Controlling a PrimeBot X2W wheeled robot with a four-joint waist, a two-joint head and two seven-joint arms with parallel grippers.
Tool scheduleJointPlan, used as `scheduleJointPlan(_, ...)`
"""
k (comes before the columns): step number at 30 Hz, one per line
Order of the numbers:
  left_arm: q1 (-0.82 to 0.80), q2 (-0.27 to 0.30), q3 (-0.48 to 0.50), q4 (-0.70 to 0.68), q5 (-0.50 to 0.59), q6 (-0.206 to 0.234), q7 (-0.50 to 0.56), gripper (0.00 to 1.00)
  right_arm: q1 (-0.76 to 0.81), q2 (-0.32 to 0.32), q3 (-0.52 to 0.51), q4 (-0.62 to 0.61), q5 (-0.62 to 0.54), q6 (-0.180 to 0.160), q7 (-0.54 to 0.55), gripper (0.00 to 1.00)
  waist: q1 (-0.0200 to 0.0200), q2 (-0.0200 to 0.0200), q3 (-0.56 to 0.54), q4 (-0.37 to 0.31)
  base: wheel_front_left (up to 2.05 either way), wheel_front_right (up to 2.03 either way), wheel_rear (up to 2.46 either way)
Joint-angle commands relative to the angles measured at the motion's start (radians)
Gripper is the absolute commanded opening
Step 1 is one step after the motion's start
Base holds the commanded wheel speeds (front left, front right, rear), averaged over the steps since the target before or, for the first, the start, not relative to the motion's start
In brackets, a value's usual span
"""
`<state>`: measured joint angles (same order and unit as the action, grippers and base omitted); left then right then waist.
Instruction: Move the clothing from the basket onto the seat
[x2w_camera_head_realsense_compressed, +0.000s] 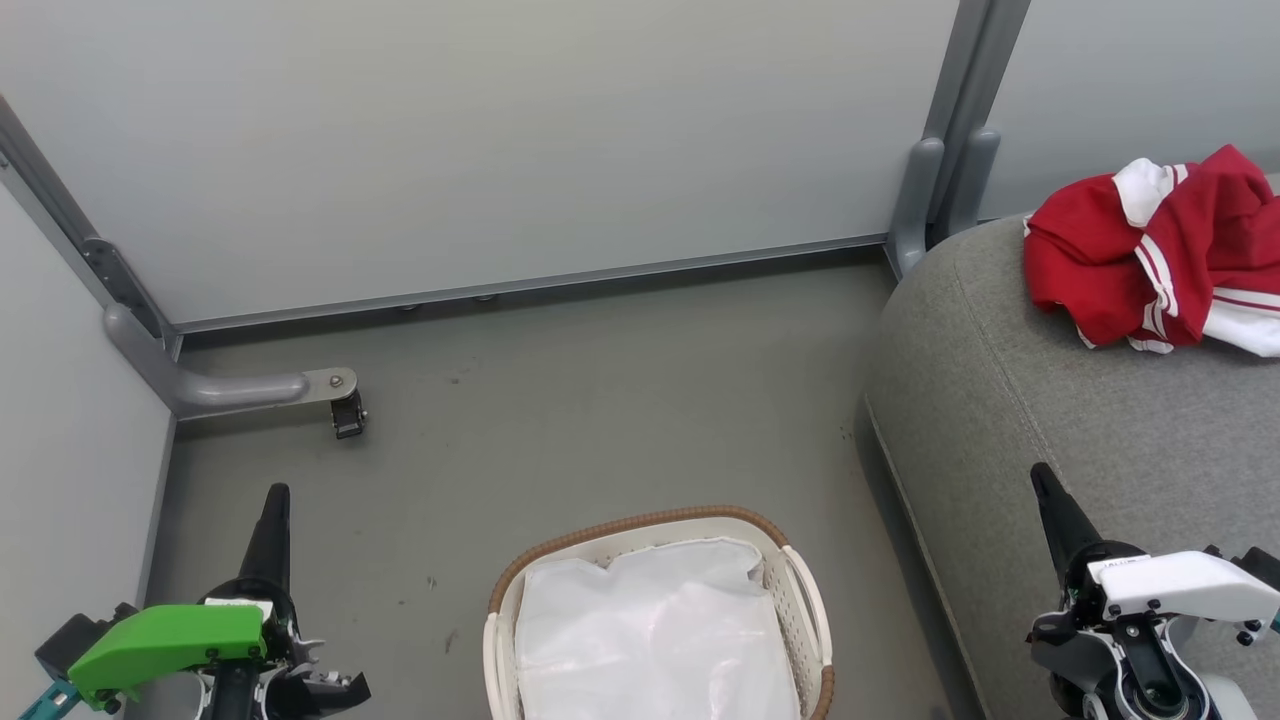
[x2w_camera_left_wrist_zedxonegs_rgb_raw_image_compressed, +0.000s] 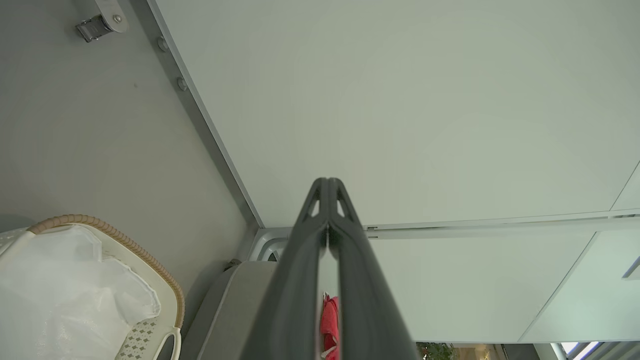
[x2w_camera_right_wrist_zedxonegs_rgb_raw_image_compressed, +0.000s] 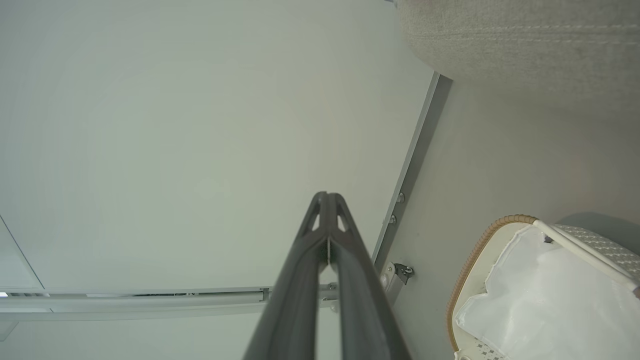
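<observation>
head view. at the upper right of the frame, clothing (x2w_camera_head_realsense_compressed: 1160, 250): a red heap with white stripes and white hems, lying on top of the seat (x2w_camera_head_realsense_compressed: 1050, 420), near its rounded upper-left corner, cut off by the right edge. seat grey, with a stitched seam down its side, taking up the right third of the frame. at bottom centre, basket (x2w_camera_head_realsense_compressed: 640, 522): white, slotted, brown woven rim, standing on the floor (x2w_camera_head_realsense_compressed: 560, 400) near the seat's side but apart from it, well apart from the clothing. inside, a crumpled white liner sheet (x2w_camera_head_realsense_compressed: 650, 640) spread wall to wall. at lower left, left gripper (x2w_camera_head_realsense_compressed: 276, 495), green housing beneath it, dark fingers pressed together into one point, gripping nothing, above bare floor. at lower right, right gripper (x2w_camera_head_realsense_compressed: 1042, 478), white housing, fingers likewise closed to a point and empty, in front of the seat's side. along the top, a pale wall panel (x2w_camera_head_realsense_compressed: 500, 150); at the upper right, a grey post (x2w_camera_head_realsense_compressed: 945, 170) between panel and seat; at mid left, a grey caster foot (x2w_camera_head_realsense_compressed: 347, 412) jutting from the corner onto the floor.

left wrist view. fingers rising from bottom centre, tips touching, empty. in the thin slit between them lower down, a sliver of red clothing by the seat's grey edge. basket with liner sheet at lower left, caster foot in the upper left corner, wall panel across most of the frame.

right wrist view. fingers closed tip to tip, empty, set against the wall panel. seat's stitched edge at the upper right, basket and liner sheet at lower right, caster foot just right of the fingers.
</observation>
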<state>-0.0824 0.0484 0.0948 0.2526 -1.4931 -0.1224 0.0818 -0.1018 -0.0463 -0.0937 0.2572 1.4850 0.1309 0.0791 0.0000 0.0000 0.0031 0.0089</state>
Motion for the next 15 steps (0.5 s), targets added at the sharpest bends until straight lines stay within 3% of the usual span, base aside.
scheduleJointPlan(1, -0.021, 0.003, 0.006, -0.007, -0.02, -0.003, 0.006, 0.0, -0.011, -0.006, -0.006, -0.008, 0.021, 0.0, 0.009, 0.0, 0.0, 0.0, 0.0, -0.001, 0.0, 0.0, 0.0)
scheduleJointPlan(15, -0.032, 0.003, 0.02, -0.009, -0.106, -0.01, 0.032, 0.0, -0.01, -0.006, -0.021, -0.014, 0.113, 0.0, 0.033, 0.0, 0.0, 0.0, 0.0, -0.007, 0.0, 0.0, 0.0)
